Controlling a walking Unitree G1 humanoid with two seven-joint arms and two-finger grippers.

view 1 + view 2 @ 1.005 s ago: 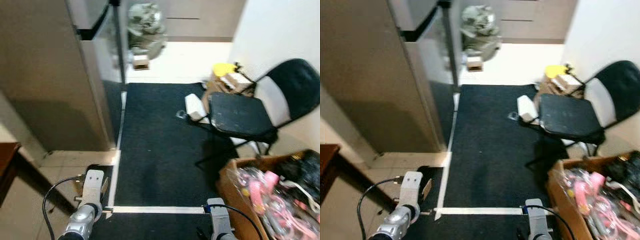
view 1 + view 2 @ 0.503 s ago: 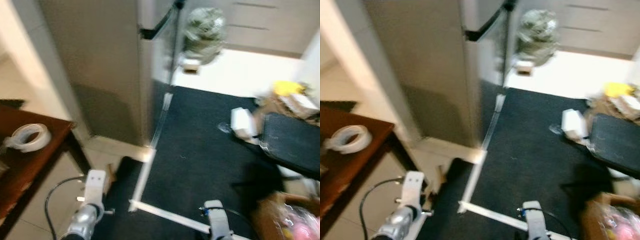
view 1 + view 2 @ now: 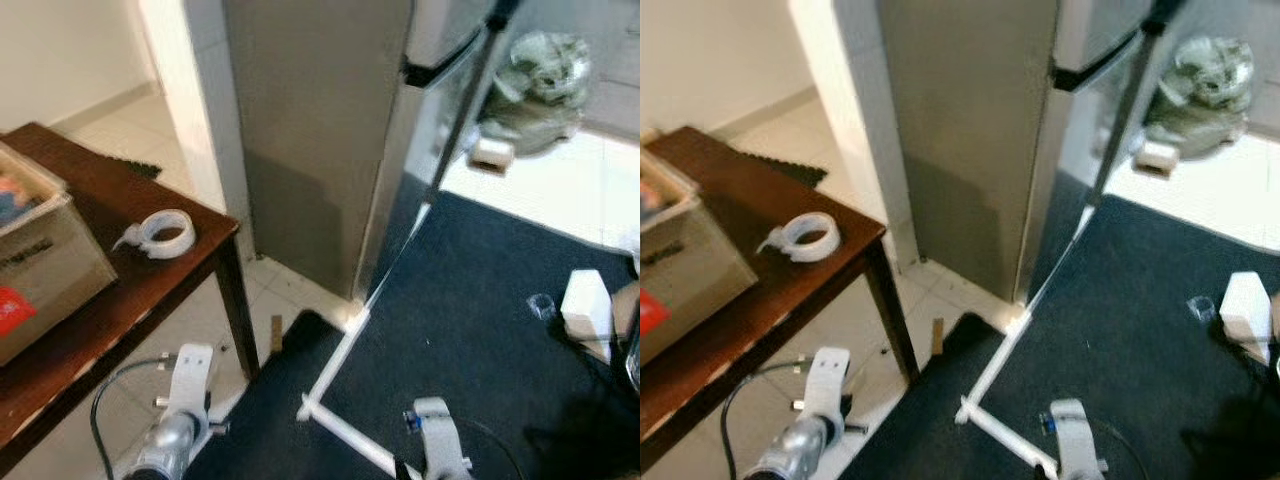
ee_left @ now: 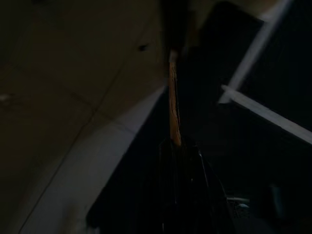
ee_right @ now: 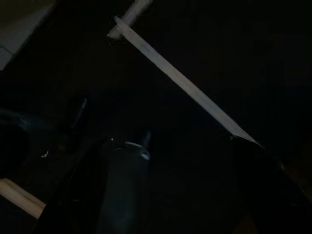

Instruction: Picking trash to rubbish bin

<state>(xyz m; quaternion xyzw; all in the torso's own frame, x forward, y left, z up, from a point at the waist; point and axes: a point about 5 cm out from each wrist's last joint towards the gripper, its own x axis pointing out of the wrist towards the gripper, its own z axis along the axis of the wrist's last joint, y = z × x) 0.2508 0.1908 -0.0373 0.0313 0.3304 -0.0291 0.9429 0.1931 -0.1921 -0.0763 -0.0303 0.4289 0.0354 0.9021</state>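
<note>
Task item, best candidate: thin brown strip (image 3: 275, 333), flat and narrow like a cardboard or wood sliver, tan-orange, no markings readable.
- Head view: it sits lower centre of frame on the pale tile floor (image 3: 290, 285), just right of the table leg (image 3: 238, 320) and just left of the edge of the dark rug (image 3: 470, 330). Long axis runs near vertical in frame, with the far end pointing up-frame toward the fridge (image 3: 330, 130).
- Left wrist view: it shows only dimly, just right of the table leg. A separate bright orange line runs straight out from the left gripper (image 4: 178, 146), near end at the black tips, far end at the foot of the table leg. Can't tell if the strip itself is pinched or just lying beyond the tips; too dark.

Left gripper: can't tell whether clenched or released. The left arm (image 3: 178, 420) is at the bottom left of frame, over the tile beside the table.
Right gripper: too dark to tell. The right arm (image 3: 437, 450) is at bottom centre-right, over the rug. The right wrist view picks out a white tape line (image 5: 180, 83) crossing the rug diagonally.

Other loose items:
- White carton (image 3: 585, 305), right edge of frame, lying on the rug.
- Small clear cup (image 3: 540, 305), just left of the carton.
- Grey-green stuffed bag (image 3: 545, 75), upper right, on the light floor past the rug, with a small box (image 3: 491, 153) near it, lower left of the bag.

Brown table (image 3: 120, 290) at left carries a tape roll (image 3: 165, 233) near its right corner and a cardboard box (image 3: 40, 270) at the left edge of frame.
</note>
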